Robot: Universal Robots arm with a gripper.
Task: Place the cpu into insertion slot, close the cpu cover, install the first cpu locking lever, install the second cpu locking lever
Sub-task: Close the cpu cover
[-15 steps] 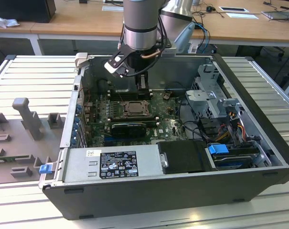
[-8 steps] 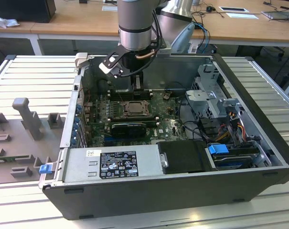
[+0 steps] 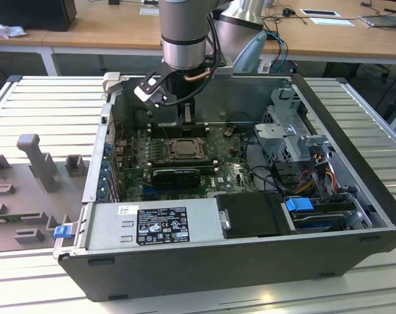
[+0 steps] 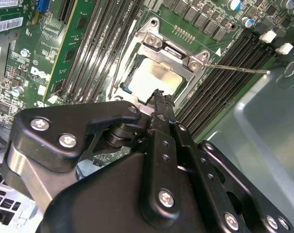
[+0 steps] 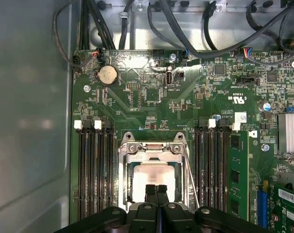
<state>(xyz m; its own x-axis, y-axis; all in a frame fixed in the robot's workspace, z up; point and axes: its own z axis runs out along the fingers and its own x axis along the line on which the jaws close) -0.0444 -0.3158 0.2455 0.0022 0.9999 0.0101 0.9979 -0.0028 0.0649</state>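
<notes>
The cpu (image 5: 151, 175) lies in the insertion slot (image 3: 183, 149), and its pale silver top (image 4: 151, 77) shows through the window of the cpu cover (image 5: 150, 148). The cover lies flat over the socket, its hinge end (image 4: 168, 48) away from me. My gripper (image 5: 157, 188) hangs just above the cpu's near edge, its two black fingers pressed together with nothing between them (image 4: 159, 93). In the exterior view the gripper (image 3: 186, 116) stands right behind the socket. A thin metal locking lever (image 5: 191, 182) slants out from the socket's corner across the memory slots (image 4: 239, 69).
Long black memory slots (image 5: 93, 170) flank the socket on both sides. A black graphics card (image 3: 177, 175) lies in front of it, and a power supply (image 3: 152, 226) sits at the case front. A drive cage (image 3: 296, 140) and cables (image 5: 185, 29) crowd the exterior view's right.
</notes>
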